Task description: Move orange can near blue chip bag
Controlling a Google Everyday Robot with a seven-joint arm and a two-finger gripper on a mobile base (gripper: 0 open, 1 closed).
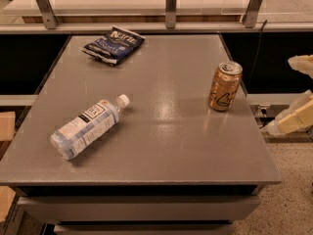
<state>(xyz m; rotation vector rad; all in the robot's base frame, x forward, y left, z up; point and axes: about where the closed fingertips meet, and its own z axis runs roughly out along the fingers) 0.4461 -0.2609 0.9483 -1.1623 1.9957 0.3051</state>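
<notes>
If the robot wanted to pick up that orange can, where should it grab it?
Probably around the middle of the orange can, coming from the right, where the gripper hangs open just beyond the table. The can stands upright with straight round sides and nothing close beside it.

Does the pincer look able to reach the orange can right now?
Probably yes. The pincer hangs just off the table's right edge, beside the can, which stands upright near that edge. Nothing lies between them; bottle and chip bag are farther left.
</notes>
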